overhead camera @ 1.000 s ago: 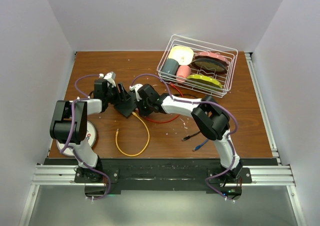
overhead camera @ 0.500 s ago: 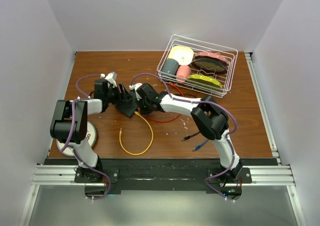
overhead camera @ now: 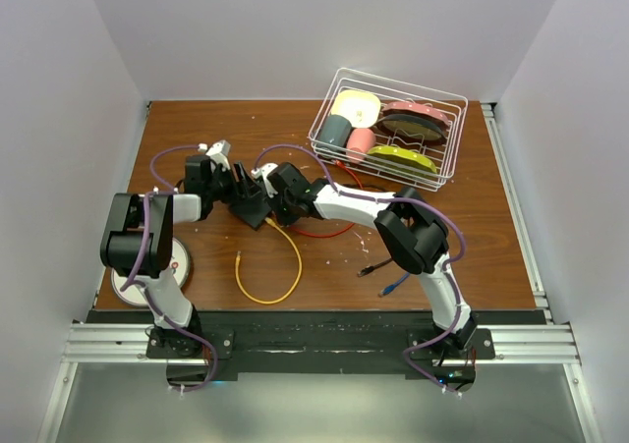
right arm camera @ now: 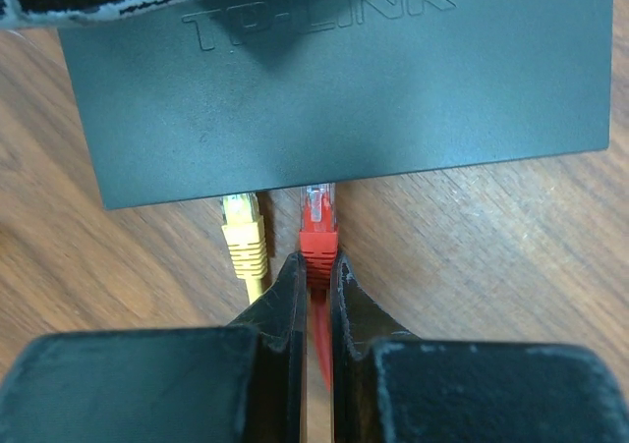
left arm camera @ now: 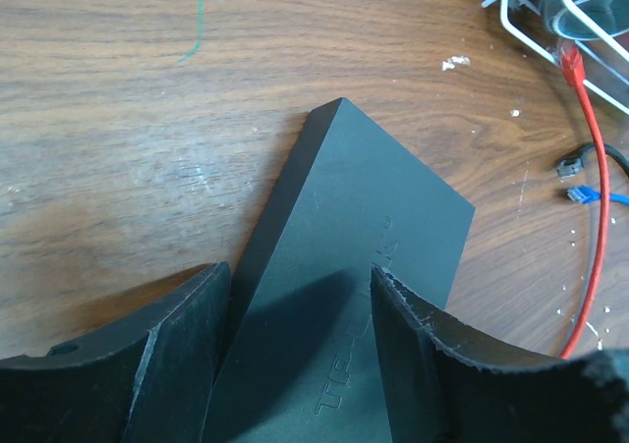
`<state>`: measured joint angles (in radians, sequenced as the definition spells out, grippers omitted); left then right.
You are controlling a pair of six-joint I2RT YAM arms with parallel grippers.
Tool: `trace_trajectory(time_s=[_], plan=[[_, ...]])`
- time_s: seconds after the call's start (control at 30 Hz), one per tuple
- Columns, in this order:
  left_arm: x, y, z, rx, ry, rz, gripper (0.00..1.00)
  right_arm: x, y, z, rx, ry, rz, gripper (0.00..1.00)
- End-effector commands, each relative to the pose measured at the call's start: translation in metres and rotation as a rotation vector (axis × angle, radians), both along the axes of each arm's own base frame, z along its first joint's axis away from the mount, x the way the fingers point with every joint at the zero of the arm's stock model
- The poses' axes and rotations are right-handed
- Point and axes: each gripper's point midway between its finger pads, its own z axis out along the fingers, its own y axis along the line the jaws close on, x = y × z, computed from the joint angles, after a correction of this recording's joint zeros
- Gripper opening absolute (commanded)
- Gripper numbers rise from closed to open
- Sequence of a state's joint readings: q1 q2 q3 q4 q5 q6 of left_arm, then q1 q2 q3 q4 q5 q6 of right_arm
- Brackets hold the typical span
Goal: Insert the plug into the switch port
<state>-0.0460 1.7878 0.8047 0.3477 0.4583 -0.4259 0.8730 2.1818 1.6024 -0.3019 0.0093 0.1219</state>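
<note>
1. Wood surface (overhead camera: 491, 237) is carrying everything; right gripper (right arm camera: 314, 266) is pinching red plug (right arm camera: 317, 229), jaws nearly closed.
2. Red plug tip is just reaching the port edge of switch (right arm camera: 344, 80), beside yellow plug (right arm camera: 244, 235); final push probably remaining.
3. Left gripper (left arm camera: 300, 296) is bracing switch mid-surface, jaws partway wide.

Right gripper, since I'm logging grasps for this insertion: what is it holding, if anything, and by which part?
The right gripper pinches the red network-cable plug by its boot, just behind the clear tip facing the flat matte-black switch box.

Black-and-white arms (overhead camera: 344, 205), purple cables (overhead camera: 147, 242), black rough-edged end effector fingers (left arm camera: 177, 355).
</note>
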Motion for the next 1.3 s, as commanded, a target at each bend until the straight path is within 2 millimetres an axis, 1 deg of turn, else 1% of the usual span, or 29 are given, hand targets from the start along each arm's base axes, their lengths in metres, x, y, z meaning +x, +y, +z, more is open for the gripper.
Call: trace_trajectory(time_s=[0.0,0.17,0.3,0.57,0.8,0.9,1.0,1.13,1.27], plan=[[-0.004,-0.025,0.01,-0.069,-0.035,-0.11,0.63,0.007,-0.002,-0.009,-0.052,-0.04,0.06,0.0],[-0.008,-0.031,0.01,-0.068,-0.033,-0.14,0.63,0.009,-0.001,-0.011,-0.061,-0.054,0.07,0.0],[-0.012,-0.04,0.008,-0.07,-0.023,-0.168,0.63,0.011,0.0,-0.008,-0.055,-0.066,0.074,0.0],[-0.027,-0.052,0.001,-0.087,0.018,-0.225,0.63,0.015,0.013,0.001,0.003,-0.073,0.074,0.0],[-0.049,-0.067,-0.001,-0.12,0.05,-0.289,0.62,0.016,0.029,0.01,0.078,-0.07,0.083,0.0],[-0.06,-0.079,-0.002,-0.137,0.066,-0.345,0.62,0.015,0.037,0.015,0.113,-0.066,0.11,0.0],[-0.072,-0.09,-0.005,-0.154,0.091,-0.386,0.59,0.019,0.043,0.02,0.128,-0.077,0.112,0.0],[-0.086,-0.097,-0.01,-0.181,0.12,-0.41,0.56,0.023,0.047,0.024,0.139,-0.088,0.112,0.0],[-0.097,-0.101,-0.01,-0.208,0.135,-0.436,0.54,0.027,0.051,0.027,0.148,-0.098,0.111,0.0]])
